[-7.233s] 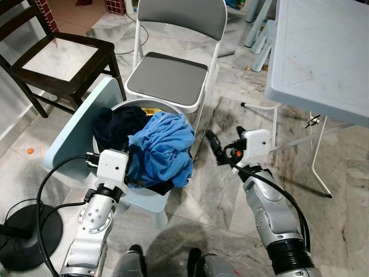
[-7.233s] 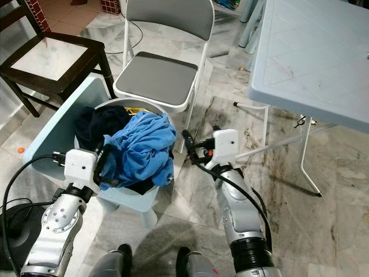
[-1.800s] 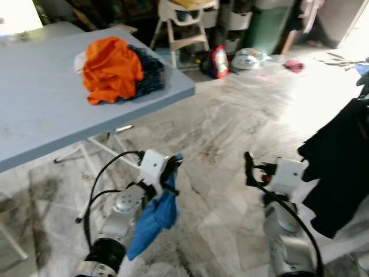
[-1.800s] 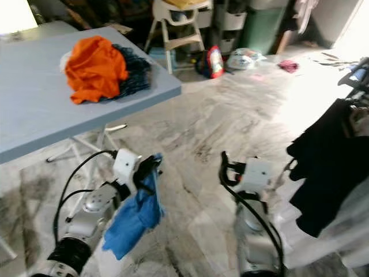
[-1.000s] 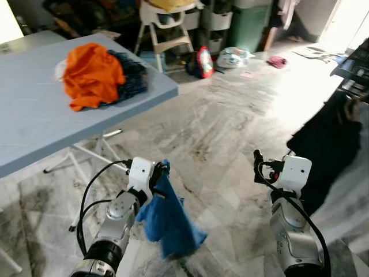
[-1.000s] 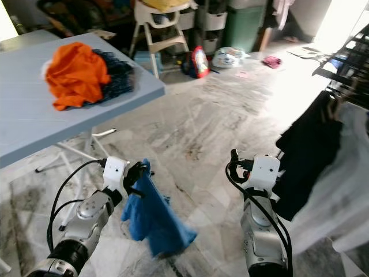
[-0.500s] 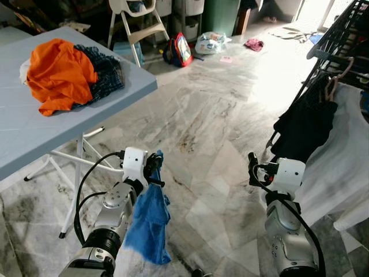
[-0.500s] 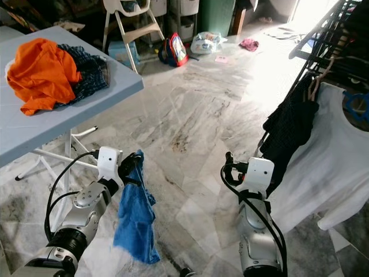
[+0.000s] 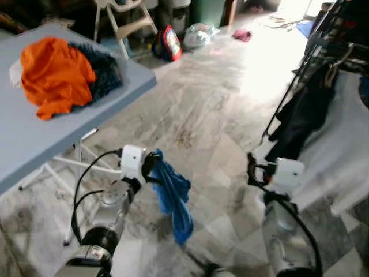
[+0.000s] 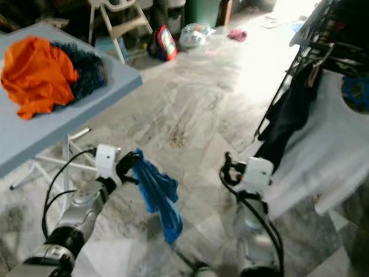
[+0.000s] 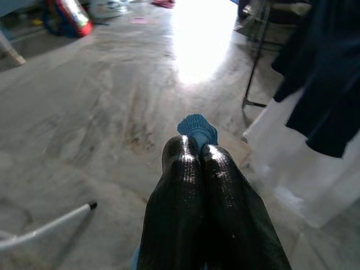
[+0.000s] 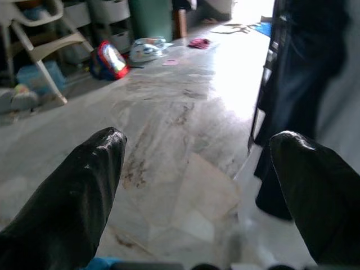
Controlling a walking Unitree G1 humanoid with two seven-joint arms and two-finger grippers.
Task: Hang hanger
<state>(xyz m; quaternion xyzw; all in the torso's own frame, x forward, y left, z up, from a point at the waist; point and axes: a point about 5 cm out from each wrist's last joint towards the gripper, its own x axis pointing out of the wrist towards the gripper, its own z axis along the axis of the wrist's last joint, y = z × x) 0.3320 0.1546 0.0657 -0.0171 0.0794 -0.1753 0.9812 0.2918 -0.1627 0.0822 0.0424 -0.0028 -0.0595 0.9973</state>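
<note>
No hanger I can pick out clearly: the drying rack (image 10: 323,34) on my right is blurred and cut off by the frame edge, and the hook shapes at its rail are too smeared to call. A black garment (image 9: 302,112) and a white garment (image 10: 323,135) hang from it, the white one running out of frame.

My left end effector (image 9: 151,167) is clamped on a blue cloth (image 9: 173,193), which dangles below it over the marble floor (image 9: 213,109). In the left wrist view the two black fingers (image 11: 185,185) press together with a blue tuft (image 11: 197,129) poking out at the tips; the rest of the cloth is hidden behind them.

My right end effector (image 9: 251,169) is spread wide and holds nothing, near the hanging clothes.

On my left, the table (image 9: 34,138) carries an orange garment (image 9: 55,75) touching a dark checked one (image 9: 106,72) near its corner; its far end is cut off. Beyond it a red bag (image 9: 171,41) and a pale chair (image 10: 118,20) sit in shadow, soft with blur.
</note>
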